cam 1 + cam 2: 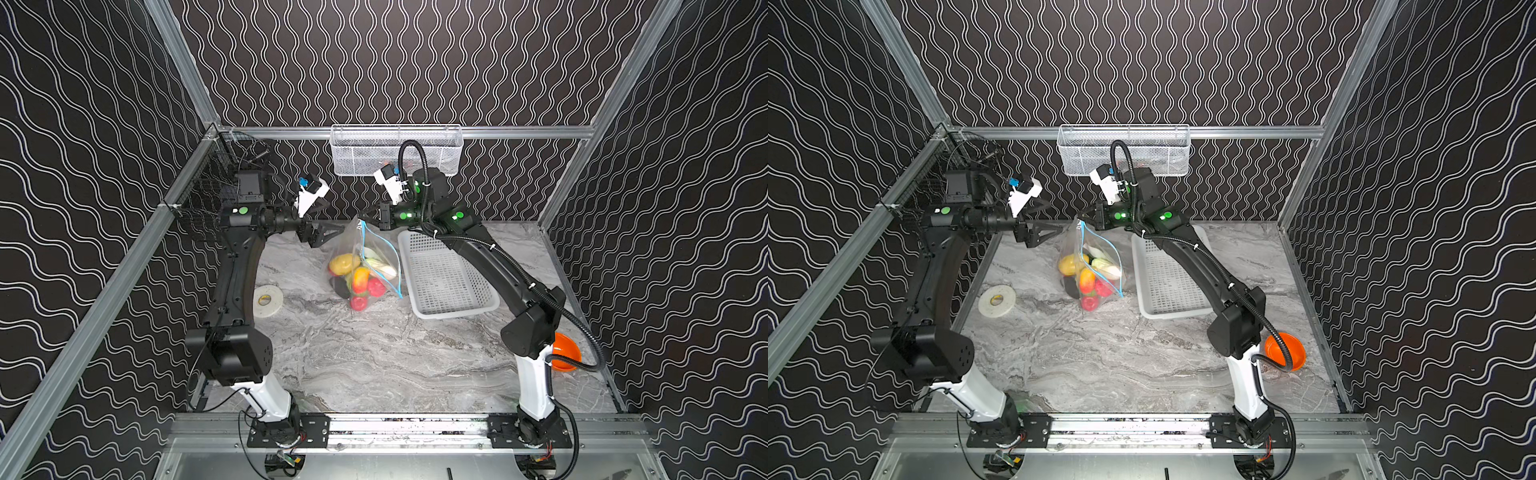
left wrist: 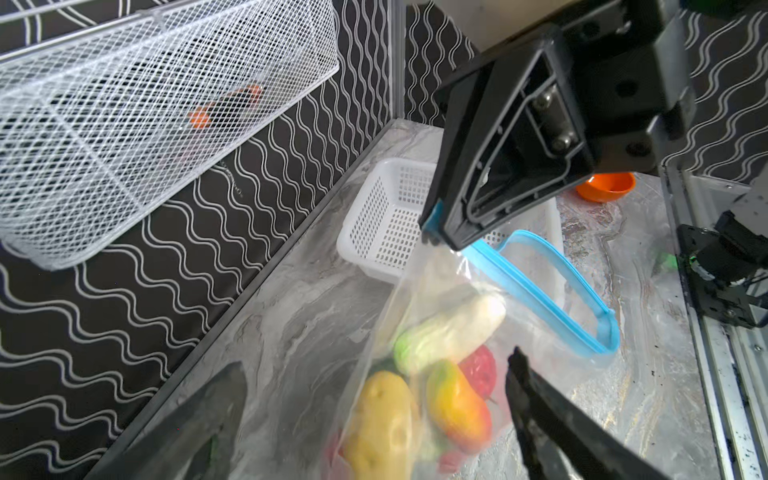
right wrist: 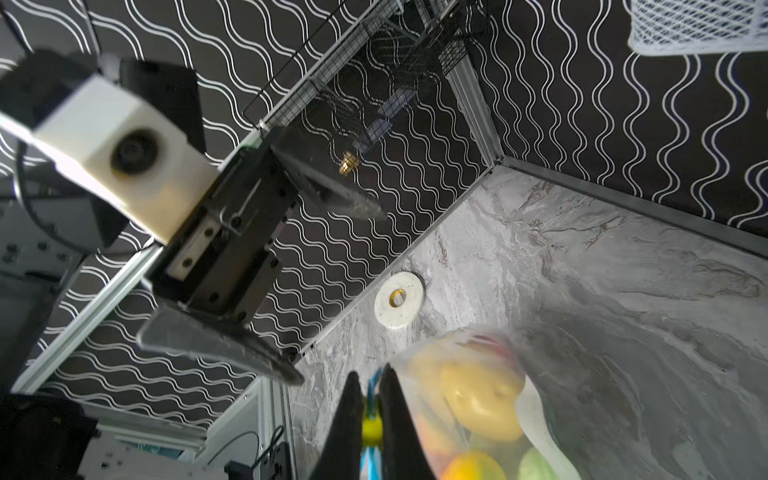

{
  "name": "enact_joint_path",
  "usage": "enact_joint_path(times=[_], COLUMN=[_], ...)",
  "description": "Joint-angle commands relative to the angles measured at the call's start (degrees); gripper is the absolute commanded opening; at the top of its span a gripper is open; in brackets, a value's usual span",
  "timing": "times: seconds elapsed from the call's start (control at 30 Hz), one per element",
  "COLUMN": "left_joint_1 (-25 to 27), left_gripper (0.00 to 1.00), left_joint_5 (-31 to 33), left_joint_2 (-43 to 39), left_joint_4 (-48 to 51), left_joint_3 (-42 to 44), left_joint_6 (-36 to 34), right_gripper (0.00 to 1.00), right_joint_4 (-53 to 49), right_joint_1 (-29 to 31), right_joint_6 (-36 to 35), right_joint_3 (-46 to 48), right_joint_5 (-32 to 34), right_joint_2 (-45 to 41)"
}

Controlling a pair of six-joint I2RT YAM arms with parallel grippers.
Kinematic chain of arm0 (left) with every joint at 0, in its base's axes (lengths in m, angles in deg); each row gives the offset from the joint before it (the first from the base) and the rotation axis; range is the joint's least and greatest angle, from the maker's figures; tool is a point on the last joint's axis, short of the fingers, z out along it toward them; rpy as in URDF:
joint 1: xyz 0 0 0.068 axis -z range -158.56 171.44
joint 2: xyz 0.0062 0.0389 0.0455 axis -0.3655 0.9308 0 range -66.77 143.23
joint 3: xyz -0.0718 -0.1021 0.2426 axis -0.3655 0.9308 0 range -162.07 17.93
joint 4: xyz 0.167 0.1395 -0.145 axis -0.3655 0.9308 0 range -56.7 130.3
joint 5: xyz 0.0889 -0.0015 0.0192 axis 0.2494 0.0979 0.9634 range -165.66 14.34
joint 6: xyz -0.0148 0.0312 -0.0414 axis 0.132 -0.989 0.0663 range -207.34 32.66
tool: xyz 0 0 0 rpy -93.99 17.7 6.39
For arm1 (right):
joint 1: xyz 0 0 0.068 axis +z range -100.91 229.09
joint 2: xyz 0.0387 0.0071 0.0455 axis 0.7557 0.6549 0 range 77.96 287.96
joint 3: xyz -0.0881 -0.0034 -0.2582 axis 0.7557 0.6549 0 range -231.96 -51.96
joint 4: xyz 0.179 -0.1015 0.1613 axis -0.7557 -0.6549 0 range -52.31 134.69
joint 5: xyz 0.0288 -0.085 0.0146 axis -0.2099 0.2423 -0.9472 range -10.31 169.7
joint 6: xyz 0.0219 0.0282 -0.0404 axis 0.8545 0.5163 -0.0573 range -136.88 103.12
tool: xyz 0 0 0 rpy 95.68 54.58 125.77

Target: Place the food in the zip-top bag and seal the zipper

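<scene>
The zip-top bag (image 1: pixel 365 253) hangs from its top corner above the marble table in both top views. My right gripper (image 1: pixel 360 217) (image 3: pixel 371 376) is shut on the zipper's yellow-green slider (image 3: pixel 371 430) at the end of the blue zipper (image 2: pixel 540 299). Below that the strip gapes in a loop. The food is in the bag: yellow potato (image 1: pixel 344 264), red-and-yellow mango (image 2: pixel 455 405), white radish (image 2: pixel 449 332), red rounds (image 1: pixel 376 286), dark avocado (image 1: pixel 340 286). My left gripper (image 1: pixel 334 236) (image 2: pixel 374 374) stands open just left of the bag, holding nothing.
A white perforated basket (image 1: pixel 457 313) sits right of the bag under the right arm. An orange bowl (image 1: pixel 567 353) is at the right edge and a tape roll (image 1: pixel 268 300) at the left. A white mesh basket (image 1: pixel 397 149) hangs on the back wall.
</scene>
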Motion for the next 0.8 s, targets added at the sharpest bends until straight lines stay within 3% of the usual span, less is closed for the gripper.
enact_joint_path(times=[0.0,0.23,0.4,0.67,0.77], left_joint_1=[-0.12,0.76,3.04,6.37,8.11], left_gripper=[0.99,0.99,0.92,0.90,0.83], left_joint_5=[-3.31,-6.42,-3.17,-1.63,0.47], left_joint_2=[0.86,-0.38,0.13,2.80,3.71], left_joint_4=[4.93,5.48,10.09,15.17,16.43], left_joint_3=[-1.13,1.65,1.17,-2.16,-3.11], left_joint_6=[-5.32,-7.10,-13.77,-17.68,-19.01], right_gripper=[0.00,0.00,0.00,0.00,0.00], right_joint_4=[0.35,0.68,0.68,-0.85,0.03], right_joint_1=[0.01,0.01,0.04,0.01,0.02], right_joint_6=[-3.93,-6.08,-8.16,-9.19,-9.18], right_joint_3=[1.25,3.64,4.69,2.78,3.67], right_joint_5=[-2.38,-6.25,-8.54,-10.89,-11.88], right_joint_2=[-1.07,-1.90,-2.20,-0.43,-0.72])
